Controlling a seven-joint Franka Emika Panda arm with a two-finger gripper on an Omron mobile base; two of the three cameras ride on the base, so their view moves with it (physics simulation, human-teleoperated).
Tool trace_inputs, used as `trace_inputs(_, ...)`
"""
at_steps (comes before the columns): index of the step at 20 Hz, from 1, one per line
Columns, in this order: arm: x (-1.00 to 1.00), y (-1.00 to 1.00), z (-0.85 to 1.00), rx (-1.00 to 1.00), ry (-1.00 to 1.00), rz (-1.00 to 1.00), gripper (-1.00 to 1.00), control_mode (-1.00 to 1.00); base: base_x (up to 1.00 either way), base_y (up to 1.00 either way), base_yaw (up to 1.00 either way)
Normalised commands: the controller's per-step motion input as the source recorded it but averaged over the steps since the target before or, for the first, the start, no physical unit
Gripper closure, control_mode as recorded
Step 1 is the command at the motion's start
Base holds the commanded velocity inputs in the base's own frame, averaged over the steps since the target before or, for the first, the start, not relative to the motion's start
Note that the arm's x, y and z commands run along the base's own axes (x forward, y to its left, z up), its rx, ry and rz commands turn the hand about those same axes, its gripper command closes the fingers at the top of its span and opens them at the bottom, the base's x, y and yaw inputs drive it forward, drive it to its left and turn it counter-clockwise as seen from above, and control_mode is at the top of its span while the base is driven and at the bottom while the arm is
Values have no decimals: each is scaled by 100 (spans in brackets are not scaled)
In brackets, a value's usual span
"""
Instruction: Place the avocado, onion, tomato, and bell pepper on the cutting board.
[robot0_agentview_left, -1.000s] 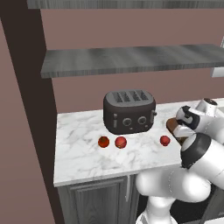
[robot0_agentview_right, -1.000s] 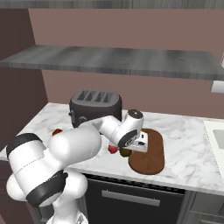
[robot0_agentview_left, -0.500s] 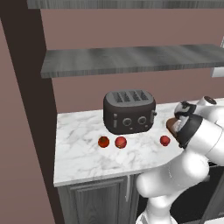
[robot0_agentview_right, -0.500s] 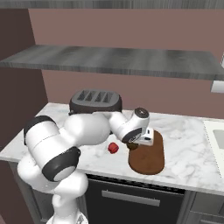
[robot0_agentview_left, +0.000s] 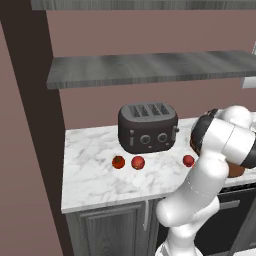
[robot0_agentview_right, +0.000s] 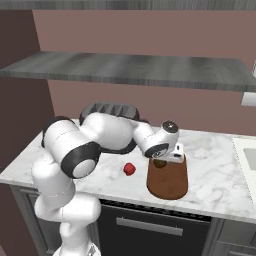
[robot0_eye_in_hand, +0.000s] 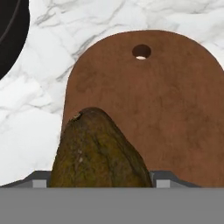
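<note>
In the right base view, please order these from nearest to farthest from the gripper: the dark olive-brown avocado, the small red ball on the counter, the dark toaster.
1. The dark olive-brown avocado, directly under the gripper, above the reddish-brown wooden cutting board.
2. The small red ball, on the white marble counter beside the board.
3. The dark toaster, behind the arm, near the wall.

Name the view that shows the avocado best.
The hand view: the avocado fills the near foreground, in the gripper over the cutting board. In the right base view it is a small dark shape under the gripper; in the left base view the arm hides it.
</note>
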Motion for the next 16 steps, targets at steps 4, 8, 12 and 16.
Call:
trace_inputs(4, 54, -12, -19, 0, 2, 0, 100, -100, 0, 0, 0)
trace_inputs(8, 23, -31, -33, 0, 0, 0, 100, -100, 0, 0, 0)
trace_inputs(12, 9, -33, -47, 0, 0, 0, 100, -100, 0, 0, 0)
trace_inputs(16, 20, -4, -50, 0, 1, 0, 100, -100, 0, 0, 0)
